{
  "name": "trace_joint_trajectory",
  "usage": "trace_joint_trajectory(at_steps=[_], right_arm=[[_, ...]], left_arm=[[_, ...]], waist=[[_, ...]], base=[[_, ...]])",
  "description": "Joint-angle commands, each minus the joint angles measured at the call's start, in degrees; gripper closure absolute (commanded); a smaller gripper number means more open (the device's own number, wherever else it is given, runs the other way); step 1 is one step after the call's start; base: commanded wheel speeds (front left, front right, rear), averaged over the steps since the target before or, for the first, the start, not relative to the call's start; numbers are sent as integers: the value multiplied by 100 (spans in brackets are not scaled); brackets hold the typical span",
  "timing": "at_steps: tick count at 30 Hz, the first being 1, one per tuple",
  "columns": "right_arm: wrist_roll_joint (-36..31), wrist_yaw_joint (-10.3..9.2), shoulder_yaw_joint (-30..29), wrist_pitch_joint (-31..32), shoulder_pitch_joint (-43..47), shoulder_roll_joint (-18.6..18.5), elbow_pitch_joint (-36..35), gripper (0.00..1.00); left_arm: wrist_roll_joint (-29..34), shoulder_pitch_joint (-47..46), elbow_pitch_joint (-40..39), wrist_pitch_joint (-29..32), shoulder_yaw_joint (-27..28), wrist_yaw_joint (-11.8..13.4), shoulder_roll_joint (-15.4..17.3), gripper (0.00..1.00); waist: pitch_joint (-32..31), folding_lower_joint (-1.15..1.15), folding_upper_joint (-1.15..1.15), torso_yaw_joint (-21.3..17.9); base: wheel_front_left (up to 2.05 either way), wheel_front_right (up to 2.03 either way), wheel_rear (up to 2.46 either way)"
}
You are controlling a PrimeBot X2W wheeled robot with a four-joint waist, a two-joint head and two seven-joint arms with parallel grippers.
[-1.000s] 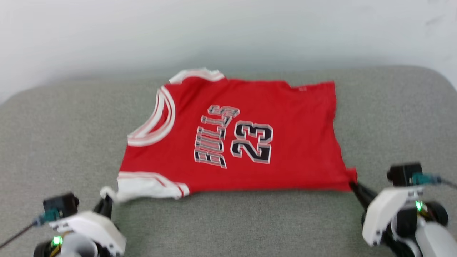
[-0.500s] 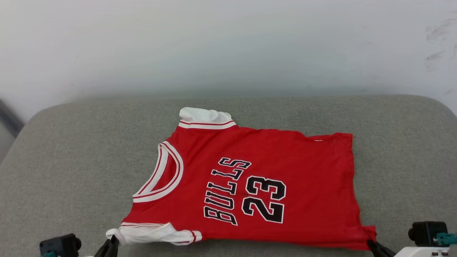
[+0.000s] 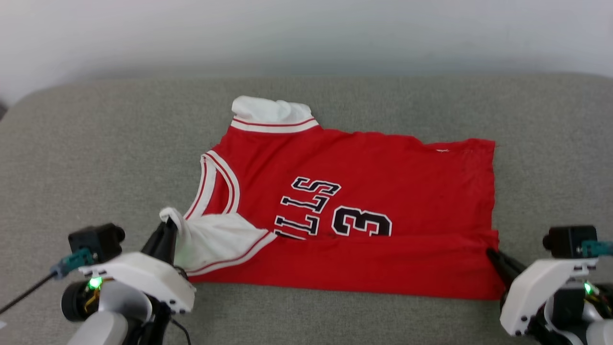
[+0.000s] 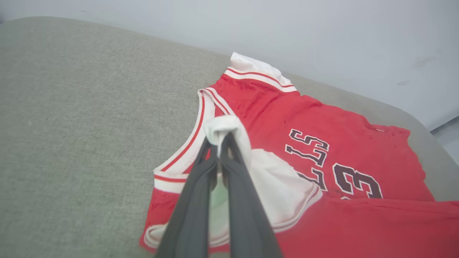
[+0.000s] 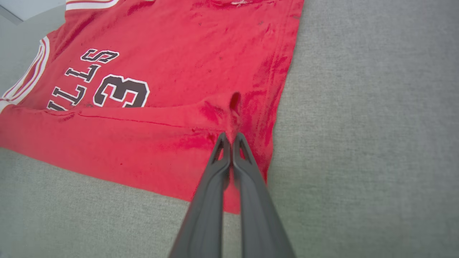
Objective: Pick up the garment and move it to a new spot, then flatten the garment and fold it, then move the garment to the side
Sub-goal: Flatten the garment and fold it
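Fabric this thin should handle as light, soft and limp, and will likely sag between holds. So the red jersey T-shirt with white short sleeves and black outlined lettering (image 3: 373,163) is best taken at its edges, at two points at once. It lies spread across the middle of the grey fabric cushion (image 3: 86,143), collar toward the left edge and hem toward the right.

At the left, the left gripper (image 3: 168,230) is pinched tight on the tip of the near white sleeve (image 3: 215,242) and holds it raised beside the collar. In the left wrist view its dark fingers (image 4: 195,200) are closed, with white cloth bunched at their tips. In the middle, a long red flap covers the lower lettering. At the right, the right gripper (image 5: 229,138) is clamped on the near hem corner, and the cloth puckers at its tips.

A second ago the lettering read whole and the sleeve lay flat by the near edge. Since then the near long edge has been turned over toward the far edge. The camera has also shifted.
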Motion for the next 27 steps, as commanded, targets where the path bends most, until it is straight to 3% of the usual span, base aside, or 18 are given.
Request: trace_joint_trajectory(at_steps=[1, 9, 11, 12, 13, 14, 15, 20, 27], right_arm=[[-13, -2, 44, -82, -207, -58, 83, 100], [-6, -2, 403, -474, -959, -207, 986, 100], [-2, -3, 506, -586, -1053, -221, 1208, 63], [14, -3, 551, -648, -1079, -217, 1318, 36], [30, -3, 593, -701, -1083, -213, 1410, 0], [68, -5, 645, -740, -1100, -202, 1486, 0], [117, -5, 706, -795, -1116, -199, 1536, 0], [161, -6, 867, -1419, -1081, -370, 1473, 0], [19, -2, 633, -2725, -825, -274, 1114, 0]], left_arm=[[33, -166, 126, -74, 18, -67, -22, 100], [-33, -844, 1154, -423, 51, -483, -314, 100], [-110, -930, 1431, -411, 17, -618, -382, 100], [-154, -976, 1562, -378, 4, -667, -413, 78], [-176, -1023, 1702, -335, -15, -714, -426, 52], [-198, -1074, 1815, -330, -23, -761, -454, 9], [-226, -1123, 1905, -361, -20, -802, -480, 0], [-281, -1181, 2351, -468, -21, -961, -544, 0], [-287, -1087, 2471, -574, 66, -1034, -398, 0]], waist=[[363, -1, 0, -27], [876, -1, 0, -103], [938, -1, 0, -118], [960, -1, 0, -127], [973, -1, 0, -134], [977, -1, 0, -142], [973, -1, 0, -152], [835, -1, 0, -192], [358, -1, 0, -279]], base=[[0, 0, 0], [0, 0, 0], [0, 0, 0], [0, 0, 0], [0, 0, 0], [0, 0, 0], [0, 0, 0], [0, 0, 0], [0, 0, 0]])
